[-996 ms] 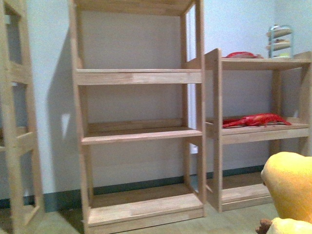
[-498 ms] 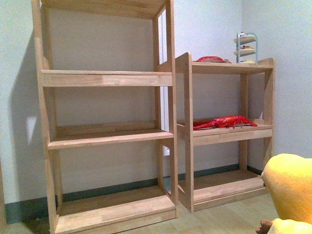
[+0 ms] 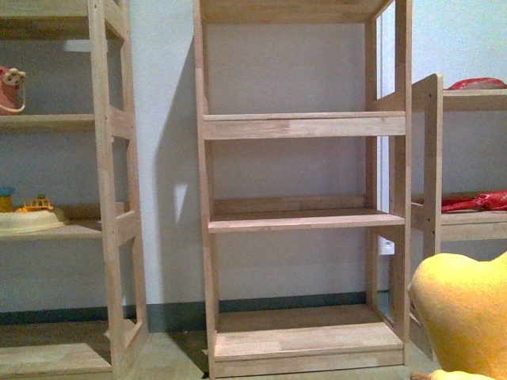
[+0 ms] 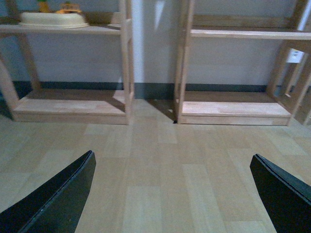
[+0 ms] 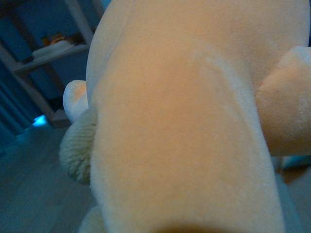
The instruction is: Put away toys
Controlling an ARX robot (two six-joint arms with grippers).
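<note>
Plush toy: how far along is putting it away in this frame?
Not done yet; a pink toy sits on the left unit and a red toy on the right unit. In hand: the orange-yellow plush fills the right wrist view, probably carried, though no fingers show; the left gripper is open and empty. Left: setting the plush on a shelf, likely the bare middle unit straight ahead.

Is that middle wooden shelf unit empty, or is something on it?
Empty as far as shown: the middle shelf unit has three bare boards; its top is cut off.
</note>
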